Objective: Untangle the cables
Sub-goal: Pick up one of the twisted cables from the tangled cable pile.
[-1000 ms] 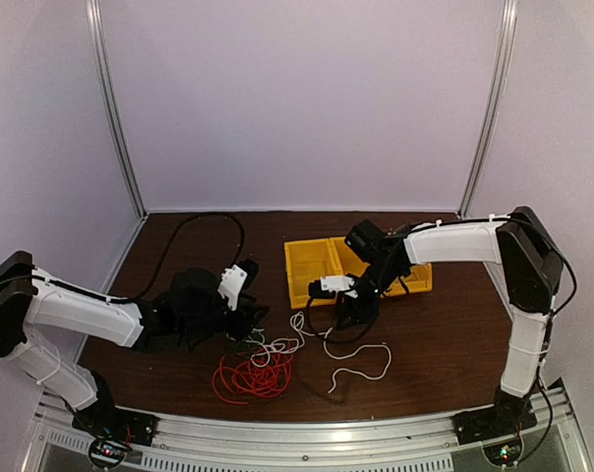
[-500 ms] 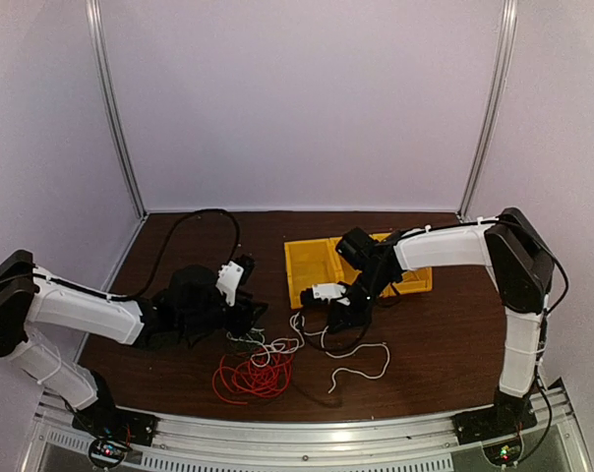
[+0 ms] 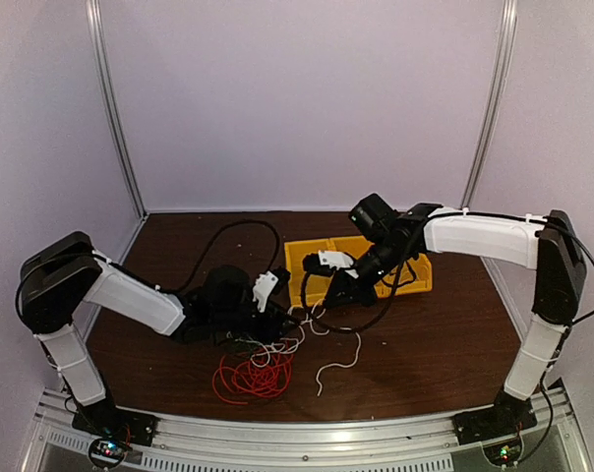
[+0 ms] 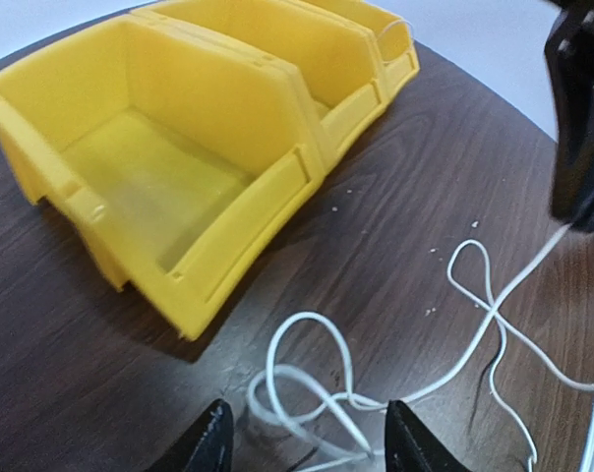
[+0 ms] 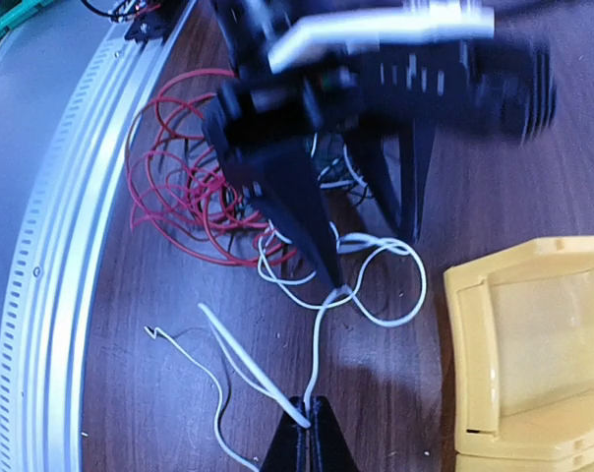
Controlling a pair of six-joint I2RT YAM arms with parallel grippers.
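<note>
Separating white cable [image 5: 318, 354] from the tangle | right gripper [image 5: 307, 438] pinched tight on it | left gripper [image 4: 310, 438] spread over white loops beside yellow bin [image 4: 238, 265] | red cable [image 3: 253, 377] heaped by front edge | next, likely: left pins knot, right draws clear

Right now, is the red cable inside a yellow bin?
No, the red cable lies in loops on the table near the front edge, apart from the yellow bins.
</note>
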